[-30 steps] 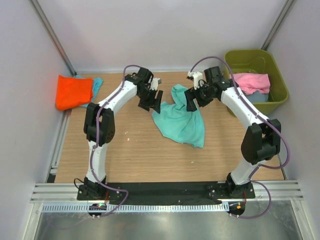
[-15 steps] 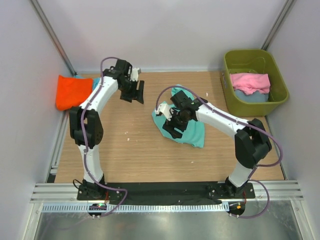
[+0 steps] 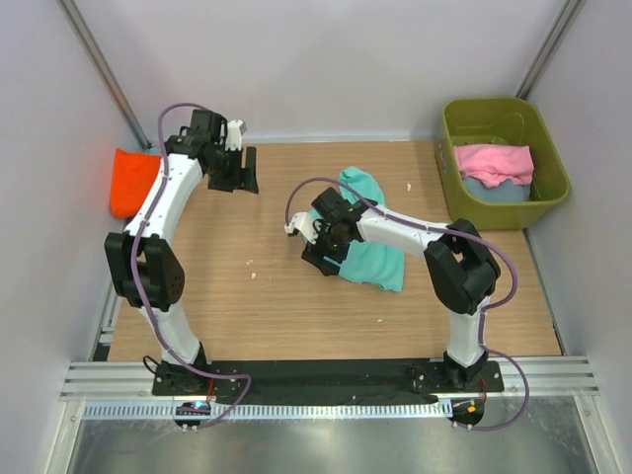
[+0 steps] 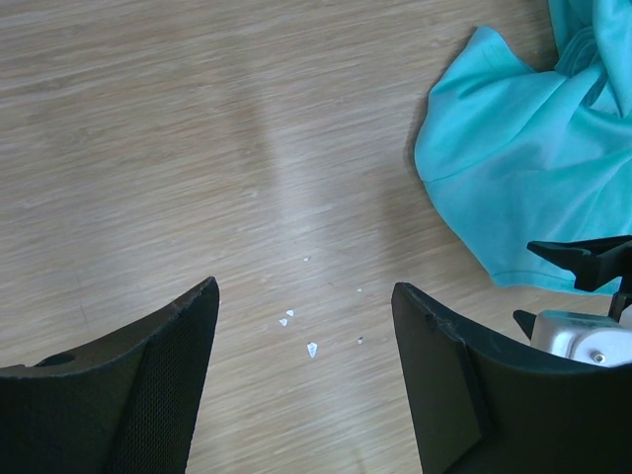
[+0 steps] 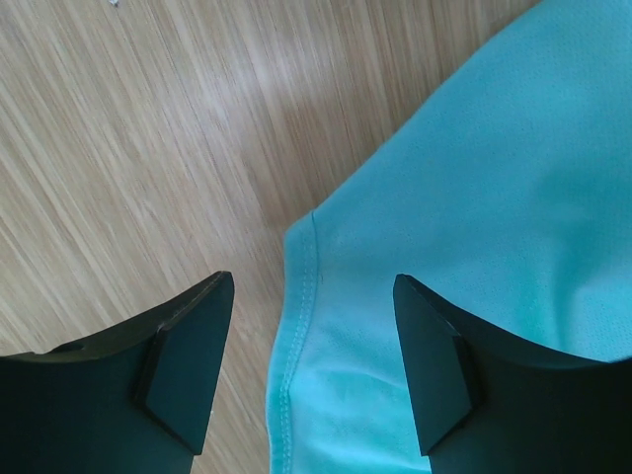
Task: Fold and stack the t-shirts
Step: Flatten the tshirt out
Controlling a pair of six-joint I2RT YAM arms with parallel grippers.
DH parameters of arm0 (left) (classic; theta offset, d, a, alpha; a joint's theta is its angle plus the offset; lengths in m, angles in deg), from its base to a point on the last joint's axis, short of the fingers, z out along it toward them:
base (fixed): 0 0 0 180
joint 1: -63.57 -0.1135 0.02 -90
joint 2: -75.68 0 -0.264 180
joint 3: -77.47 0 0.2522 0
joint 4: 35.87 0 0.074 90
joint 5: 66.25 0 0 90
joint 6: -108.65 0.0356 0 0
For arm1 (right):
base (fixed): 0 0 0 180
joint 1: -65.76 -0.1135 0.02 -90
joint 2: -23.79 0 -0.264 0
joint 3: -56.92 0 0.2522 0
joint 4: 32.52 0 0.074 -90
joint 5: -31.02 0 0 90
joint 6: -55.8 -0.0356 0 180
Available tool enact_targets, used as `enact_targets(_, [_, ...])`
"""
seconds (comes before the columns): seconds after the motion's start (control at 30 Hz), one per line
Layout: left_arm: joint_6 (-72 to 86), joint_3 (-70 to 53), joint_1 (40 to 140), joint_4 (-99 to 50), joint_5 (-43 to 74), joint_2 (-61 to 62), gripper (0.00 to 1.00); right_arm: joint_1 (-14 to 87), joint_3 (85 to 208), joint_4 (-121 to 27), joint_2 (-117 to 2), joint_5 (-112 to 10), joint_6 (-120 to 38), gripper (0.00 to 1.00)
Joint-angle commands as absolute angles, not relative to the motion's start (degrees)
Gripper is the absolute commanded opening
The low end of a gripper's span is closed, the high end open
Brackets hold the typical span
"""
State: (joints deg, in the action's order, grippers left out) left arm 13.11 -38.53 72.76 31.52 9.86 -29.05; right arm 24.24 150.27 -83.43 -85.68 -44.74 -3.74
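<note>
The teal t-shirt (image 3: 370,247) lies crumpled in the middle of the table. My right gripper (image 3: 322,259) hangs open over its left edge. In the right wrist view the stitched hem of the teal shirt (image 5: 415,227) runs between the open fingers of the right gripper (image 5: 314,281), which hold nothing. My left gripper (image 3: 237,180) is open and empty over bare wood at the back left. In its wrist view the left gripper (image 4: 306,291) is well away from the teal shirt (image 4: 523,168). An orange t-shirt (image 3: 133,183) lies at the far left. A pink t-shirt (image 3: 494,161) lies on a pale blue one (image 3: 506,191).
The olive-green bin (image 3: 513,114) at the back right holds the pink and pale blue shirts. Small white flecks (image 4: 311,348) lie on the wood under the left gripper. White walls enclose the table on three sides.
My left arm has swung left and back, away from the teal shirt. My right gripper has moved from the shirt's top to its left edge and stays open.
</note>
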Motion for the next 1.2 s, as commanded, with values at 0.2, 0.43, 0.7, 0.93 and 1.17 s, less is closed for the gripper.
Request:
enact_targets(0.2, [13.82,-38.42,71.66,30.63,11.36,-26.19,0.73,22.96,152.15,-77.23,-88.88,-48.16,-6.25,0.68])
enact_targets(0.43, [13.99,-37.72,71.3,30.54,11.71,-25.4,0.73,22.78,153.2,-76.69,-90.64,-50.98,-6.95,0.33])
enact_targets(0.7, [13.12,-38.6,69.2,29.58,13.82,-25.92,0.73,22.52,172.48,-85.21,-84.05,-53.79,-3.01,0.04])
enact_targets(0.93, [12.15,-45.27,64.98,29.22,16.72,-29.61,0.73,22.25,196.88,-93.3,-82.74,-56.42,-1.34,0.03])
enact_targets(1.17, [11.54,-47.21,64.8,29.4,13.74,-30.14,0.73,22.25,191.28,-90.85,-70.62,-65.3,-0.71,0.02])
